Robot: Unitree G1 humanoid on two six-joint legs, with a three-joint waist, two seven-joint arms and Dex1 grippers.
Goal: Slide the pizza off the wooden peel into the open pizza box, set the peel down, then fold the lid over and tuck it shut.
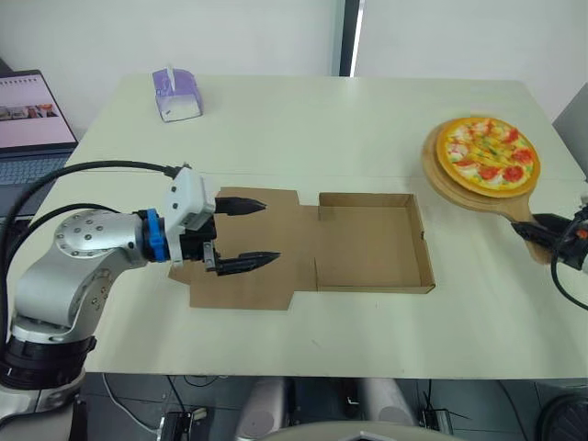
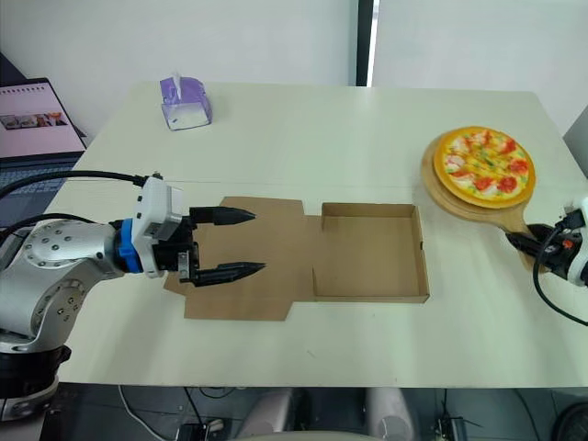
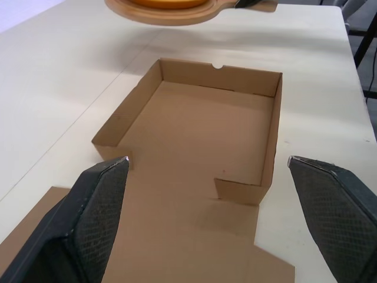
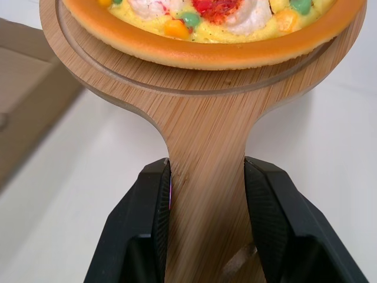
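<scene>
Here's the pizza (image 1: 487,153), sitting whole on the round head of the peel (image 1: 459,195), out at the right side of the table (image 1: 303,119). The right gripper (image 4: 207,166) has the peel's handle pinched between its two black fingers (image 4: 150,200), one pressed on each edge of the wood, at the end nearest the robot. The peel's head is held up clear of the table.

In the middle of the table the box (image 1: 372,243) lies open. Its tray is on the right with the walls standing up, bare cardboard inside. The lid (image 1: 294,239) is spread flat to the left and joined to the tray. Pizza and peel are to the right of the tray and slightly farther back, clear of its right wall and not over it.

The left gripper (image 1: 271,231) hangs over the flat lid, pointing right toward the tray. Its jaws are spread wide with nothing between them, one finger over the far part of the lid and the other over the near part.

At the far left of the table stands a purple tissue box (image 1: 176,95), and off the left edge a laptop (image 1: 32,119) sits open.
</scene>
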